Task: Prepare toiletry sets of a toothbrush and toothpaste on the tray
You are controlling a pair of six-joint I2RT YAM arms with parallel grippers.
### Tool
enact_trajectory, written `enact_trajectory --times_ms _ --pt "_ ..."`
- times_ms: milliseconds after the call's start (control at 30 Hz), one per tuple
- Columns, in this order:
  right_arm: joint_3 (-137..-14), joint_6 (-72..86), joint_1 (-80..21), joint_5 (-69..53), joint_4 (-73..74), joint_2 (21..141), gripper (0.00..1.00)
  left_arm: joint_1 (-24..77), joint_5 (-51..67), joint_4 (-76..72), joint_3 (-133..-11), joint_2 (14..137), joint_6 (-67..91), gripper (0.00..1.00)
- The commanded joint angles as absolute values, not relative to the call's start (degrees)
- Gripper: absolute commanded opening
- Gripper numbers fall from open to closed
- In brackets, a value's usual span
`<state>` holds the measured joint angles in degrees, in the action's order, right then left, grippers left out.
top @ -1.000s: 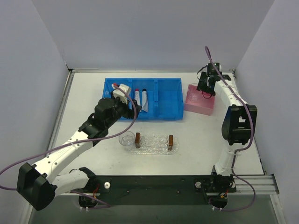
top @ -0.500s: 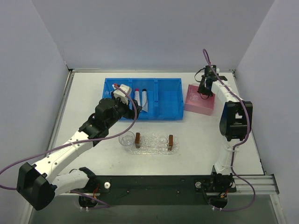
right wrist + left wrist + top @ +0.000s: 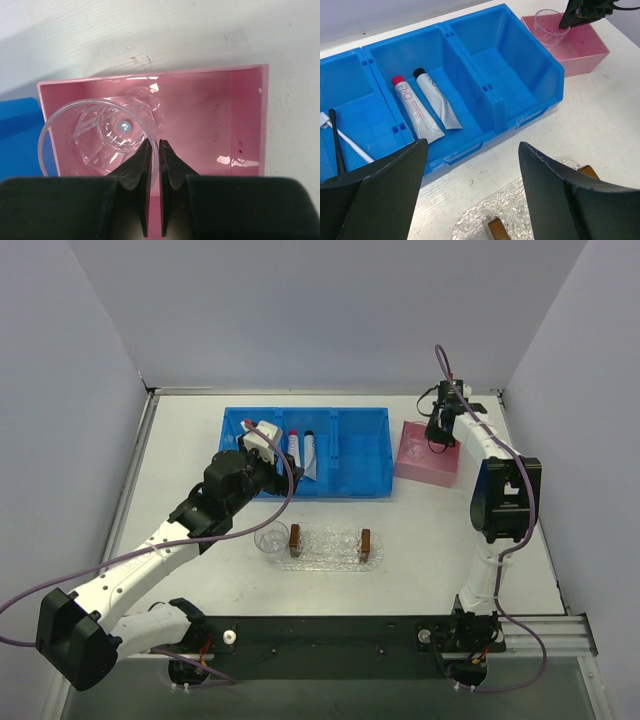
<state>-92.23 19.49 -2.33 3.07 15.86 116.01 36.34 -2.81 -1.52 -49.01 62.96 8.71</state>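
Observation:
Two toothpaste tubes, one with a pink-red cap (image 3: pixel 412 107) and one with a black cap (image 3: pixel 436 99), lie in the middle compartment of the blue bin (image 3: pixel 505 65). A black toothbrush (image 3: pixel 336 140) and a white toothbrush (image 3: pixel 350 144) lie in its left compartment. The clear glittery tray (image 3: pixel 330 550) sits in front of the bin. My left gripper (image 3: pixel 272 468) hangs open over the bin's front edge, empty. My right gripper (image 3: pixel 154 142) is shut on the rim of a clear cup (image 3: pixel 100 137) inside the pink box (image 3: pixel 215 115).
The tray carries another clear cup (image 3: pixel 270 538) at its left end and two brown blocks (image 3: pixel 295 536) (image 3: pixel 365 540). The bin's right compartment holds nothing. The pink box (image 3: pixel 425 465) stands just right of the bin (image 3: pixel 360 445). Grey walls enclose the table.
My right gripper shifted slightly left over the pink box and its fingers closed onto the cup's rim. The left arm has not moved.

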Motion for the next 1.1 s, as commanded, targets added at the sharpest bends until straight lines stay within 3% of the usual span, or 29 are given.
enact_trajectory --times_ms 0,433,767,1067 --pt "-91.2 20.0 -2.2 4.3 15.2 109.2 0.00 36.6 -3.4 -1.9 -52.1 62.2 8.3 0.83" --pt "-79.8 17.8 -4.1 1.5 12.2 87.1 0.00 36.9 -3.5 -2.2 -51.9 60.8 7.7 0.83" --pt "-67.4 14.8 -16.1 0.4 21.8 66.7 0.00 36.4 -3.5 -1.1 -52.8 60.1 7.6 0.84" --pt "-54.3 19.9 -25.5 3.8 28.9 56.9 0.00 36.4 -3.5 -1.3 -52.5 60.0 7.4 0.84"
